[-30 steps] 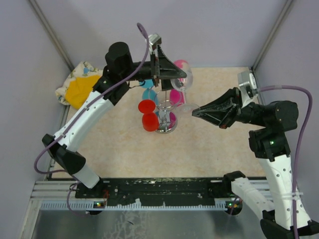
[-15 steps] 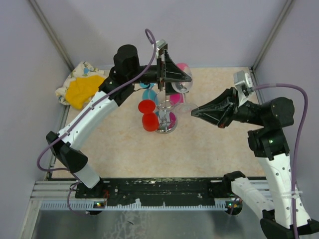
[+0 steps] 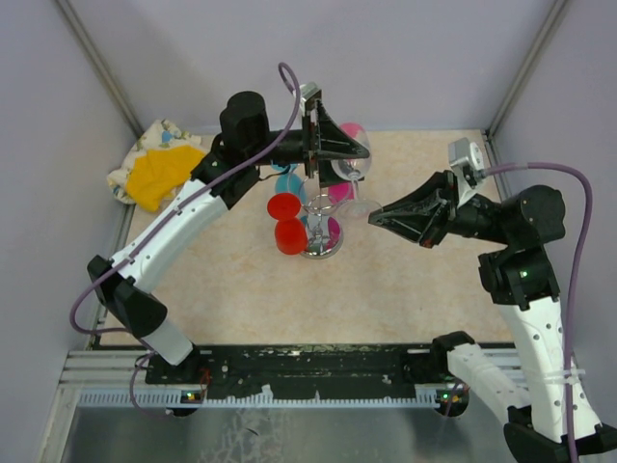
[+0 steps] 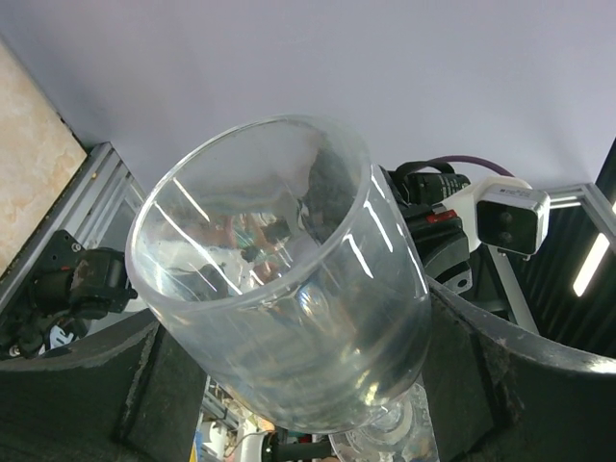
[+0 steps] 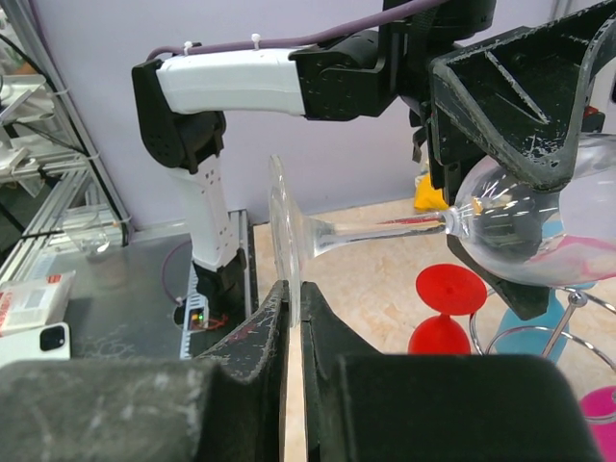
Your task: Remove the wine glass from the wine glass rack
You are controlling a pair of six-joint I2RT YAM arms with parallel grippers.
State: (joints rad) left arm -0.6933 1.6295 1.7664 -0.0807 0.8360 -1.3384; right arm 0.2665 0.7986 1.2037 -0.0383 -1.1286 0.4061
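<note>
Beige tabletop (image 3: 405,289) enclosed by lavender walls (image 3: 405,58). At its centre stands the wine glass rack (image 3: 321,246), a chrome wire stand on a round base. Rack contents: a red glass (image 3: 289,236), pink glasses (image 3: 338,189) and a blue glass (image 3: 287,183), grouped around the post.

The wine glass (image 5: 520,231) is clear and lies on its side. It is up beside the rack top and right of the post in the overhead view. Its stem is horizontal and its foot faces the front. Whether it touches the rack loops cannot be determined.

The left gripper (image 3: 349,152) is at the top centre of the overhead frame, on an arm that reaches up and across from the lower left. Its fingers are clamped on either side of the bowl.

The right gripper (image 5: 294,308) points left, on an arm that bends in from the right edge. Its fingers are pinched on the rim of the foot, which shows edge-on between them.

Other items: a yellow and patterned cloth (image 3: 159,169) is bunched in the upper-left corner of the table, well apart from the rack. The red glass shows just below the stem in the right wrist view.
</note>
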